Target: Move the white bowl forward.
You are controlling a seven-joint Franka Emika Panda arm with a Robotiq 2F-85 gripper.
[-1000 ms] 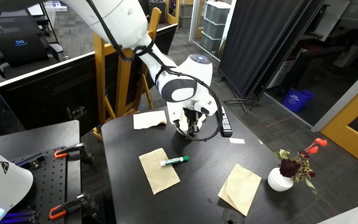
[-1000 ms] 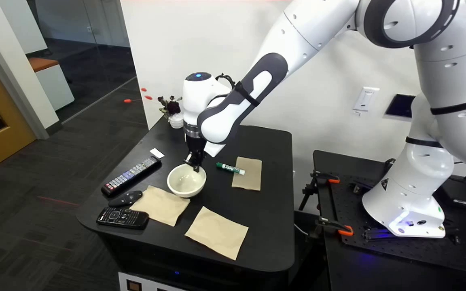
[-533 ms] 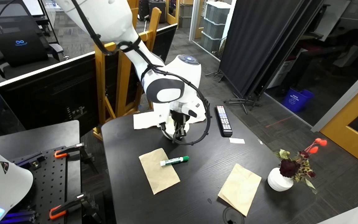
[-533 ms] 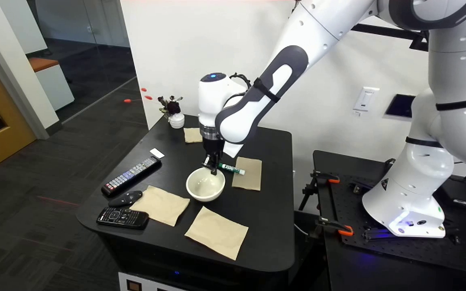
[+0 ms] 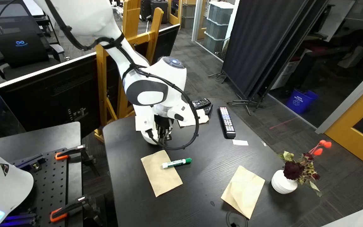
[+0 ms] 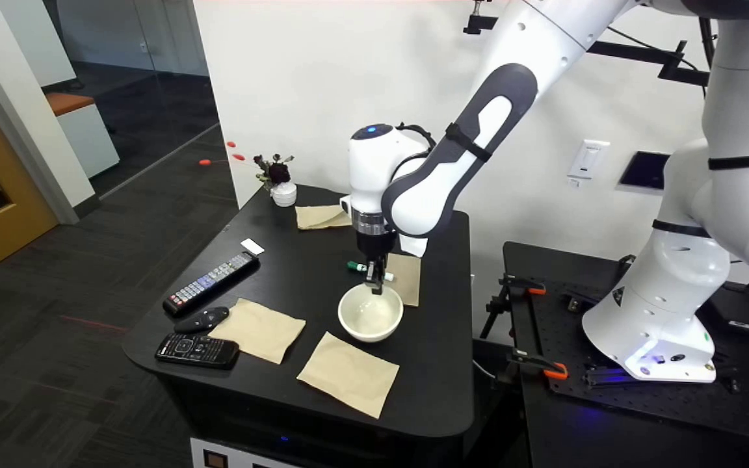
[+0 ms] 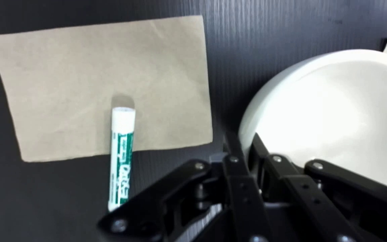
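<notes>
The white bowl (image 6: 370,318) is upright and looks empty inside. My gripper (image 6: 374,286) is shut on the bowl's rim, on the side towards the marker. In the wrist view the fingers (image 7: 244,143) sit on both sides of the rim, one inside the bowl (image 7: 334,107) and one outside. In an exterior view the bowl (image 5: 148,138) is partly hidden behind the gripper (image 5: 164,135). I cannot tell whether the bowl touches the table or hangs just above it.
A paper napkin (image 7: 106,77) with a green marker (image 7: 121,161) lies beside the bowl. More napkins (image 6: 348,374) (image 6: 257,330) lie near it. Several remotes (image 6: 212,283) lie along one table edge. A flower vase (image 6: 283,194) stands at a table corner.
My gripper and the bowl have moved together across the table, away from the long remote and towards the robot's base side. The grip on the rim looks the same.
</notes>
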